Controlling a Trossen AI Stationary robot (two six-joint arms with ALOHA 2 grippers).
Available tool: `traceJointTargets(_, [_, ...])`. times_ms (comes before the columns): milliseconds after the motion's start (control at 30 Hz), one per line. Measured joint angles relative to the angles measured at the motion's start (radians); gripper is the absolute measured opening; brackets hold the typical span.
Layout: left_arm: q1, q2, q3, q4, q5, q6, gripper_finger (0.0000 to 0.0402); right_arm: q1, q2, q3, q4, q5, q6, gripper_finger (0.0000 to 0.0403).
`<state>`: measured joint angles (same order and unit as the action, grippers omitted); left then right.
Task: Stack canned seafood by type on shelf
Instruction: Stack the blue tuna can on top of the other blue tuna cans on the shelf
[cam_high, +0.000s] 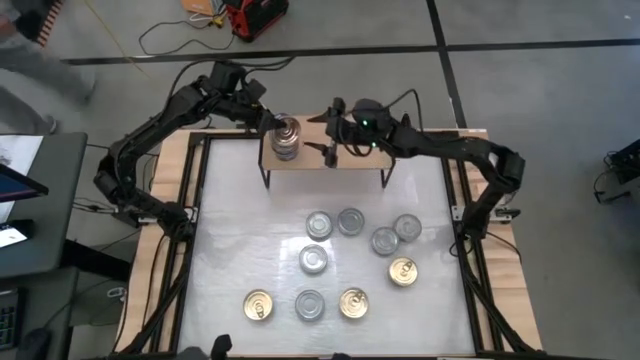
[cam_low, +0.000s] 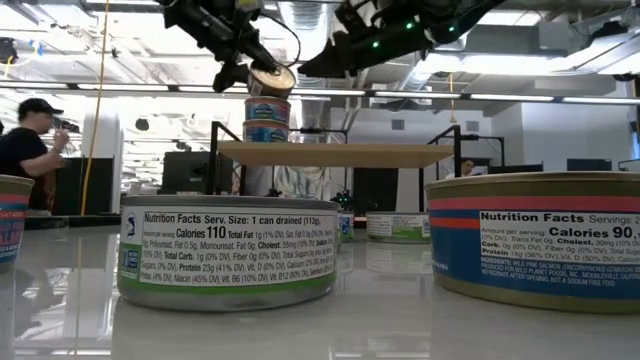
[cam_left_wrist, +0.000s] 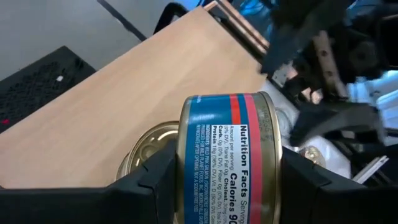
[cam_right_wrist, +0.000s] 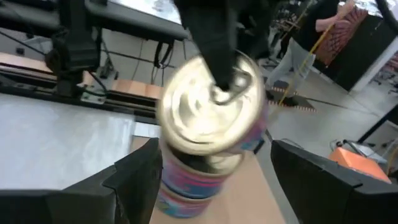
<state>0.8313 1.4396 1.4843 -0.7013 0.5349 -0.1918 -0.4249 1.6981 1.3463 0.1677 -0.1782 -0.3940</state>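
Note:
The shelf (cam_high: 340, 165) stands at the table's far side. On its left part is a stack of two cans (cam_low: 267, 120). Just over that stack my left gripper (cam_high: 272, 122) is shut on a third can (cam_low: 271, 80), which has a blue label with a red band. Whether this can touches the stack I cannot tell. My right gripper (cam_high: 322, 135) is open over the shelf, right of the stack. It points at the stack, and its fingers (cam_right_wrist: 134, 177) touch nothing. Several more gold-topped and silver-topped cans (cam_high: 350, 221) stand on the table. My left gripper pinches the can between its two fingers by its flat ends. One finger (cam_right_wrist: 219, 43) lies across the lid (cam_right_wrist: 193, 118) and the other is on the bottom (cam_left_wrist: 184, 174). The fingers slant down from the table's far left. The can is tilted, with its label wall (cam_left_wrist: 230, 155) facing the wrist.
Silver-topped cans (cam_high: 313, 259) and gold-topped cans (cam_high: 403, 271) are spread over the table's middle and near part. The right half of the shelf board (cam_high: 365, 160) is bare. A person (cam_low: 25, 140) is in the room beyond the table.

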Motion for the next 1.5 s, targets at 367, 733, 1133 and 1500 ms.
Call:
traceJointTargets(367, [0.011,0.002,-0.029,0.071,0.039,-0.072,0.0189,-0.044,0.025,0.033,-0.030,-0.100,0.000,0.0331])
traceJointTargets(733, [0.011,0.002,-0.029,0.072,0.010,-0.064,0.0199,-0.056,0.025,0.033,-0.021,-0.114,-0.040,0.0331])
traceJointTargets(1133, [0.011,0.002,-0.027,0.054,-0.015,-0.037,0.0240,-0.055,0.025,0.033,-0.035,-0.137,-0.014,0.0330])
traceJointTargets(1500, [0.011,0.002,-0.027,0.032,-0.014,-0.010,0.0274,-0.055,0.025,0.033,-0.041,-0.138,-0.011,0.0331])
